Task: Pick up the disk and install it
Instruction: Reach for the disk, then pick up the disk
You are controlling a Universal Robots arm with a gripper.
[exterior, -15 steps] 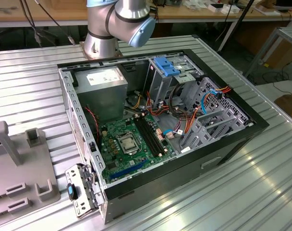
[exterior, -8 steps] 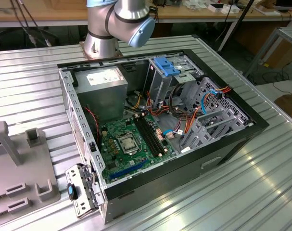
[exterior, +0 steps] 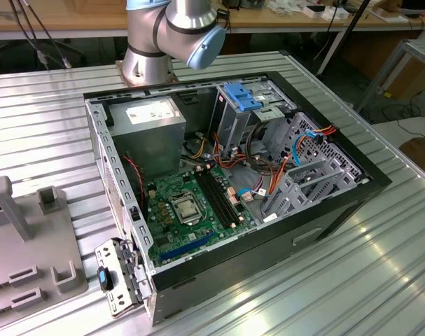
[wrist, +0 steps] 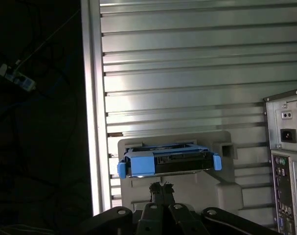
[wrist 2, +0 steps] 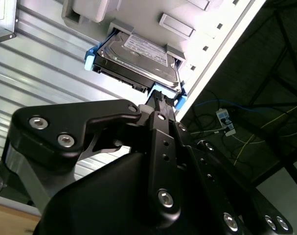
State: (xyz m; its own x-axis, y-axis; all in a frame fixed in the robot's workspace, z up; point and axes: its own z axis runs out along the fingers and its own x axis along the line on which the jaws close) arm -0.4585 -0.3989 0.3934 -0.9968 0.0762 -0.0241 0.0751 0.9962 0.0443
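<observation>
The flat grey metal disk framed by a bright blue plastic carrier rail (wrist: 168, 164) lies in a pale grey moulded cradle (wrist: 226, 193) on the ribbed aluminium counter (wrist: 187, 73), close to the counter's edge. In the first wrist view the black gripper (wrist: 161, 187) hangs just beside the disk's blue end, fingers drawn together, holding nothing. A good pick, I judge, wants the fingers parted, centred on the carrier and square to it, so the disk lifts out level
</observation>
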